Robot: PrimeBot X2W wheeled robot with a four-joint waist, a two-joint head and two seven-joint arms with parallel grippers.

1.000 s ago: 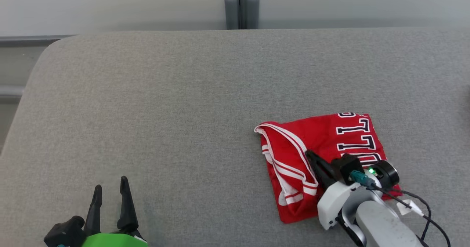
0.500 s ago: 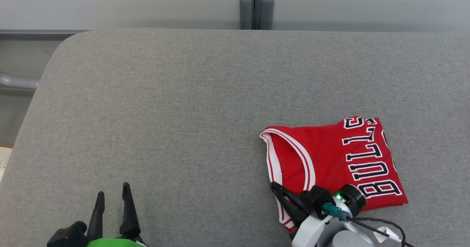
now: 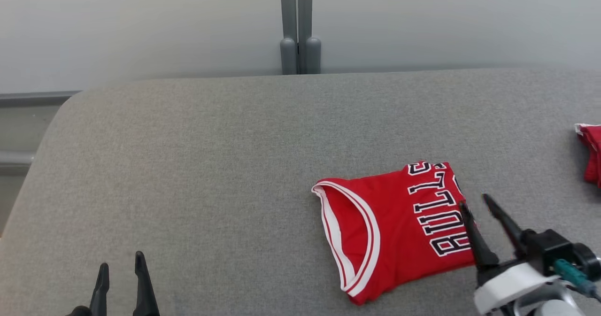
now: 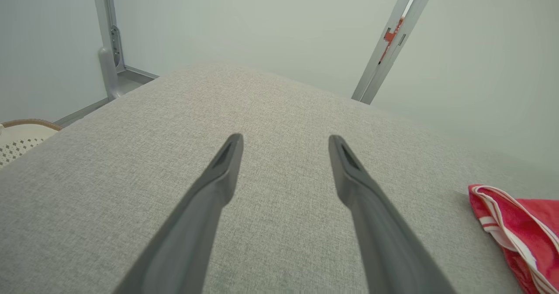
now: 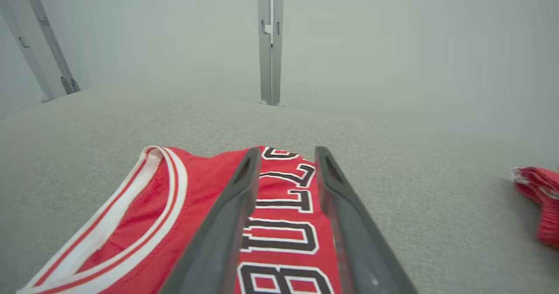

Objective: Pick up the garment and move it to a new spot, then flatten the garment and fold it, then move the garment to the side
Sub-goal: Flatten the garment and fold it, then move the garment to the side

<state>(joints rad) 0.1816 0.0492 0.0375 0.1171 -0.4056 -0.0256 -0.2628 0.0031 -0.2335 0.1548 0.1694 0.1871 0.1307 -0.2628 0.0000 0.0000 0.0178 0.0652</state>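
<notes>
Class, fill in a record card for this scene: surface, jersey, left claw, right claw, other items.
surface: grey fabric pad
jersey: red, folded, lying flat on the pad, lettering up
left claw: open, over bare pad, apart from the jersey
right claw: open, at the jersey's lettered edge
other: red cloth at the pad's right side

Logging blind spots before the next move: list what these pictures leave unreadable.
Second red garment: head view, cut off by the right edge; type unclear.
Jersey lettering: right wrist view, partly covered by the right gripper's own fingers.
Pale basket: left wrist view, cut by the left edge.
</notes>
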